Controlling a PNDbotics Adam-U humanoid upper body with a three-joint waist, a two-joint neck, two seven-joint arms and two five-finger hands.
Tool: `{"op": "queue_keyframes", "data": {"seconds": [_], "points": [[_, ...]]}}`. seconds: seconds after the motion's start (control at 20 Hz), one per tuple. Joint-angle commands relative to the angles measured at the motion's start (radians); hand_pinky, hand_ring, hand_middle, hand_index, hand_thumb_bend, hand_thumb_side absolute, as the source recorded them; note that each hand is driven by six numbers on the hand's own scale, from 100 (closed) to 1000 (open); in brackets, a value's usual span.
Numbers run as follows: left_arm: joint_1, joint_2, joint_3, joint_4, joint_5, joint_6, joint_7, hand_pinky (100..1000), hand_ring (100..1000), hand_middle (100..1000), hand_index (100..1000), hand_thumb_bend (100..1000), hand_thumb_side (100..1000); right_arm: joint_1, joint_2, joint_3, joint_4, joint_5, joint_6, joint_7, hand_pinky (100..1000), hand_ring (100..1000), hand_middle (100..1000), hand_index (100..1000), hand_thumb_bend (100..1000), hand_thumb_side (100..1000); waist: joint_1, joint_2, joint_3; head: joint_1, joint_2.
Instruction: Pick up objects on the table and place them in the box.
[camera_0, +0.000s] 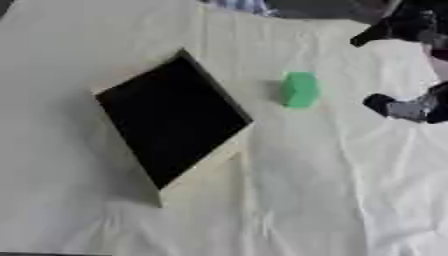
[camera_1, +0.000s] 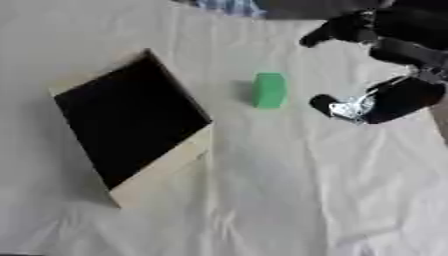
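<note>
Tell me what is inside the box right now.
The box shows only a dark black interior; nothing can be made out in it. The green block stands outside on the cloth, right of it. The near wall hides the floor's near edge.

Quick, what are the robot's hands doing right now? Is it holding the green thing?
Left hand: not in the pictures.
Right hand: open beside the green block, fingers apart, not touching it, holding nothing.

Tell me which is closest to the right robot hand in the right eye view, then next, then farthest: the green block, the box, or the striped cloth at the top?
From the right robot hand:
1. Green block, just to its left.
2. Striped cloth, at the top edge.
3. Box, far left.
</note>
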Motion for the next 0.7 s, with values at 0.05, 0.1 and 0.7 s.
{"op": "queue_keyframes", "data": {"seconds": [0.05, 0.1, 0.7], "points": [[-0.01, 0.015, -0.001, -0.02, 0.006, 0.0, -0.004, 612, 736, 719, 793, 100, 600, -0.023, -0.013, 0.0, -0.009, 0.017, 0.005, 0.015, 868, 896, 839, 938, 312, 515, 0.006, -0.021, 0.002, -0.004, 0.005], [-0.01, 0.015, -0.002, -0.02, 0.007, 0.001, -0.005, 612, 736, 719, 793, 100, 601, -0.027, -0.01, 0.002, -0.009, 0.018, 0.008, 0.017, 869, 895, 838, 938, 309, 506, 0.005, -0.021, 0.002, -0.004, 0.005], [-0.011, 0.019, -0.011, -0.02, 0.009, 0.002, -0.019, 610, 734, 718, 793, 100, 615, -0.162, 0.073, 0.059, 0.104, 0.085, 0.021, 0.088, 876, 917, 868, 955, 355, 490, -0.005, -0.002, 0.029, -0.044, 0.012]]}}
